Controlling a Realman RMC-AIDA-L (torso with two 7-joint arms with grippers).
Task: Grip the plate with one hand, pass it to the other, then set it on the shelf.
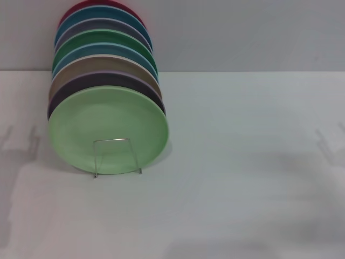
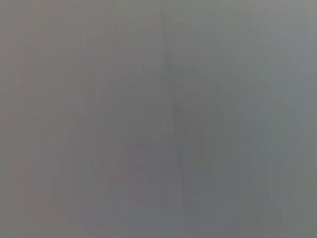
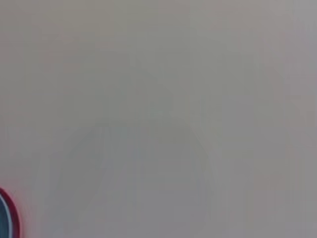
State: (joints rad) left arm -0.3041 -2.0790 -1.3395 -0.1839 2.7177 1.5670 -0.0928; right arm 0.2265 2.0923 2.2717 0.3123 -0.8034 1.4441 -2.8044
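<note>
The pale mint-green plate [image 1: 108, 129] stands upright at the front of the wire rack, behind its thin square front loop [image 1: 117, 156], at the left of the head view. Several other plates stand in a row behind it. Neither gripper shows in any view. The left wrist view shows only a plain grey surface. The right wrist view shows a pale surface with a red plate edge [image 3: 11, 218] at one corner.
Behind the mint plate stand a dark purple plate [image 1: 105, 82], a tan one [image 1: 102, 66], blue ones, a darker green one [image 1: 105, 39] and a red one [image 1: 94, 6]. The white table [image 1: 242, 162] stretches to the right, with a grey wall behind.
</note>
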